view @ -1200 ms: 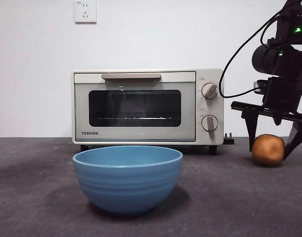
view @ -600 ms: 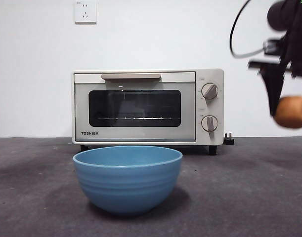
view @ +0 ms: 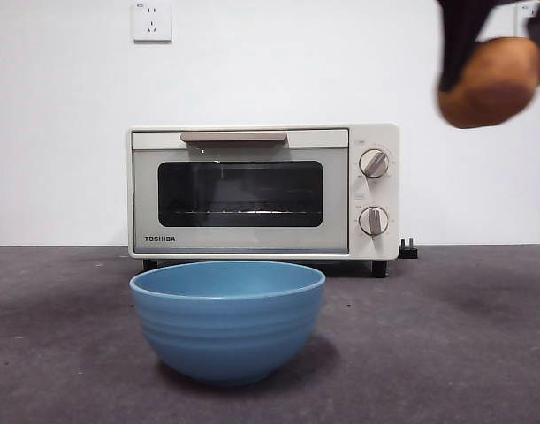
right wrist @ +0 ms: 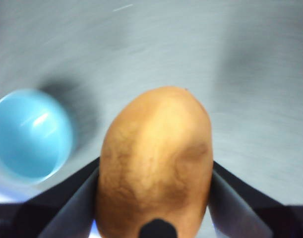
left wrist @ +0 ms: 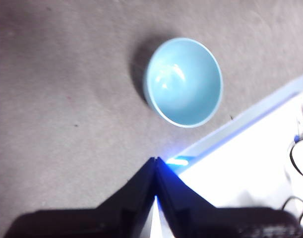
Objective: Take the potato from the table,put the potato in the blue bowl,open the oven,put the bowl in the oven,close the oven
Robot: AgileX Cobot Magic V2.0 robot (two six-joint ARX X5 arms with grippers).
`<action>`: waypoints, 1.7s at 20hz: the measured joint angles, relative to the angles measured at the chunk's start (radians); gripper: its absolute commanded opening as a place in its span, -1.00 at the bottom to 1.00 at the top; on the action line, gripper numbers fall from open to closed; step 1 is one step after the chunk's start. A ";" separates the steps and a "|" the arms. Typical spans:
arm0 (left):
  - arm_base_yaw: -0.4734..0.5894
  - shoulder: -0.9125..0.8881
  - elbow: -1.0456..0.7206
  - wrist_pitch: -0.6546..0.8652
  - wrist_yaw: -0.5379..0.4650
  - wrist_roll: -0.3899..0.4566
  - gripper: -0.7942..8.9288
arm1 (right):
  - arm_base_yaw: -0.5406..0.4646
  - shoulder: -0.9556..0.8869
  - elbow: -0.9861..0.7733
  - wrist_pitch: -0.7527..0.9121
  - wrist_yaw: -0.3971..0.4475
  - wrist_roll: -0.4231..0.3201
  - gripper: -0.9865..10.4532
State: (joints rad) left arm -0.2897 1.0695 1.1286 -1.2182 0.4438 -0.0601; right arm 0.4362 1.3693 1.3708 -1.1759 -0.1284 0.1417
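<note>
Lifted higher since before — potato (right wrist: 155, 163) clamped in right gripper (right wrist: 155, 198).

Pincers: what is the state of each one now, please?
Left pincer: shut, holding nothing, high over the table.
Right pincer: shut on the potato, lifted in the air.

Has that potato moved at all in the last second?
Yes. The potato, clamped in the right gripper, has risen from the table into the air and shifted toward the bowl.
</note>
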 measured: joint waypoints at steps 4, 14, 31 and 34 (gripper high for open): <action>-0.053 0.000 0.000 0.000 0.000 0.000 -0.85 | 0.182 0.020 0.000 0.095 -0.002 0.000 -0.83; -0.126 0.000 0.000 -0.058 -0.237 -0.014 -0.85 | 0.440 0.244 0.000 0.261 -0.037 0.032 -0.83; -0.126 0.000 0.000 -0.079 -0.262 -0.015 -0.85 | 0.473 0.465 0.000 0.313 -0.002 0.144 -0.26; -0.126 0.000 0.000 -0.079 -0.262 -0.014 -0.85 | 0.473 0.465 0.000 0.314 -0.002 0.149 -0.26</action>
State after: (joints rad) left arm -0.4156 1.0695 1.1286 -1.2968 0.1818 -0.0742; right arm 0.9089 1.8339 1.3708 -0.8623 -0.1299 0.2909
